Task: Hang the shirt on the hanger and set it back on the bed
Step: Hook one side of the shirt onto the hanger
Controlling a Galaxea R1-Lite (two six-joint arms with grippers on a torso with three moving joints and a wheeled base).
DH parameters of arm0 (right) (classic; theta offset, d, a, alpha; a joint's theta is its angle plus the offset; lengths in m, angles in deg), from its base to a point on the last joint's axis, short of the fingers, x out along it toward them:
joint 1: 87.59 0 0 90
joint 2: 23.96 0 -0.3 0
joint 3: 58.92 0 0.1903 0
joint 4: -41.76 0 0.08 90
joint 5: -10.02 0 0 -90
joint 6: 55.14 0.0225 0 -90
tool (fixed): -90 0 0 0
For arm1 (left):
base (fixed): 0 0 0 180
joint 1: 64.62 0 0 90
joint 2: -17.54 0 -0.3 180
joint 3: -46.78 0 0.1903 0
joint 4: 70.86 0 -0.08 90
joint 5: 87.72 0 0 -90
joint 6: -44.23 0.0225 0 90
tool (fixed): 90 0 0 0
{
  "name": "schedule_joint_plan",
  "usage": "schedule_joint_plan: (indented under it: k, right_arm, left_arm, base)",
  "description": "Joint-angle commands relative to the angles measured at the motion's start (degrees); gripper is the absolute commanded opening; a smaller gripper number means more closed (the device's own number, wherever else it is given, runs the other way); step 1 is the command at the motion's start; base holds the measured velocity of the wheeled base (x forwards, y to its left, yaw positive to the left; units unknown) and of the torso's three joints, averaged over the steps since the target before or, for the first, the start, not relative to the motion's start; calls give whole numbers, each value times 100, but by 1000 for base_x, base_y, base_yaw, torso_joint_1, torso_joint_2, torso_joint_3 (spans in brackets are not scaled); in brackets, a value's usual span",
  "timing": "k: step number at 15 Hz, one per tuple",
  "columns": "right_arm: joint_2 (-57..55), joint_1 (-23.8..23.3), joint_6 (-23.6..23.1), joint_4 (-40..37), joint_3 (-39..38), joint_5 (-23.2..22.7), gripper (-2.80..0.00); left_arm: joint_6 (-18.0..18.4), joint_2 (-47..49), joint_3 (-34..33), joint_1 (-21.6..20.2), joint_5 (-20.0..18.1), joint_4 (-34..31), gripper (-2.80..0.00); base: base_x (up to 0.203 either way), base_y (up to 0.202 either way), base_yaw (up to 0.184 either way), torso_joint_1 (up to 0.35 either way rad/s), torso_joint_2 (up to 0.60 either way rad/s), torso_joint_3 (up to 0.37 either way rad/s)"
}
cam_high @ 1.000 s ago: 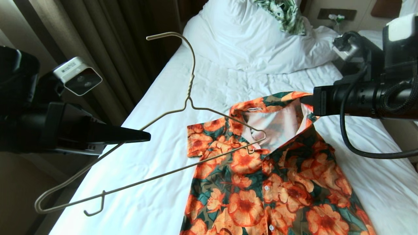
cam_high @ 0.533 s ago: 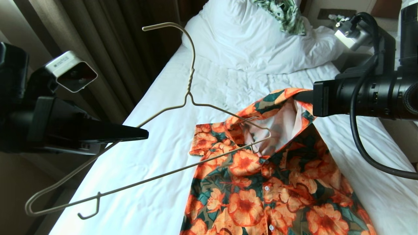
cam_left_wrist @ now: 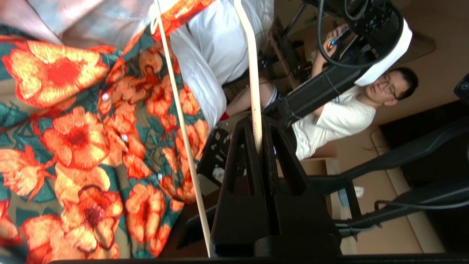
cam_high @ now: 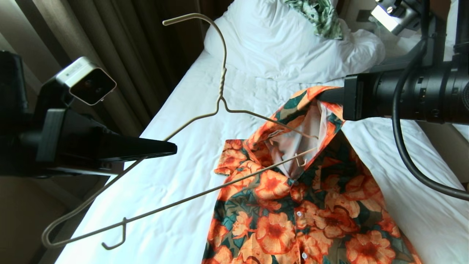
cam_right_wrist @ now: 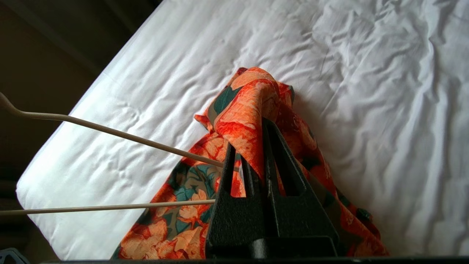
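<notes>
The shirt (cam_high: 311, 205) is thin, soft printed cloth with a matt finish, small glossy white buttons (cam_high: 299, 213) down the front and a paler plain inside at the collar. The hanger (cam_high: 205, 117) in the left half of the frame looks like thin wire with a smooth cream coating, twisted at the neck. The bed (cam_high: 176, 172) has a wrinkled matt white cotton-looking sheet, and both grippers, left (cam_high: 172, 149) and right (cam_right_wrist: 258, 146), look like matt black hard plastic.

A green-and-white leaf-patterned garment (cam_high: 319, 16) lies on the white pillow; dark brown curtains (cam_high: 121, 55) hang alongside; a seated person in a white T-shirt (cam_left_wrist: 340, 117).
</notes>
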State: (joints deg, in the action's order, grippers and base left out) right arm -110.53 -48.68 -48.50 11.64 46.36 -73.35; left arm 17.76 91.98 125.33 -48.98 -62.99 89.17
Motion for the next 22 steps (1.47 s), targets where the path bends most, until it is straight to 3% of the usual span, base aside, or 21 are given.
schedule_joint_plan:
  k: [1, 2, 3, 7, 11, 15, 19, 22]
  right_arm:
    - [-105, 78, 0, 6, 157, -1, -280]
    - [-156, 81, -4, 7, 263, -7, -280]
    - [-180, 85, -5, -16, 368, -23, -280]
    - [-150, 320, -237, 7, 482, -30, -280]
    - [-156, 574, -469, 19, 734, -38, -280]
    - [-184, 743, -480, 16, 1004, -68, -280]
    - [-193, 804, -480, 25, 1054, -268, -280]
    - [-239, 952, -480, 25, 1132, -276, -280]
  left_arm:
    - [-400, -37, -386, 56, 9, 923, -280]
    - [-785, -31, -593, 75, 34, 1373, -280]
    - [-951, -26, -794, 91, 59, 1693, -280]
    - [-1253, -62, -1345, 175, 224, 2655, -280]
    - [-1318, -127, -1871, 254, 225, 3350, -280]
    - [-1631, 76, -2563, 478, 254, 5117, -280]
    - [-1792, 831, -2905, 947, 636, 6845, -280]
    - [-1834, 1270, -2972, 1252, 894, 7657, -280]
  base:
    - [0, 0, 0, 0, 0, 0]
    - [0, 0, 0, 0, 0, 0]
    - [0, 0, 0, 0, 0, 0]
    - [0, 0, 0, 0, 0, 0]
    - [0, 0, 0, 0, 0, 0]
    - [0, 0, 0, 0, 0, 0]
    - [0, 0, 0, 0, 0, 0]
    - [0, 0, 0, 0, 0, 0]
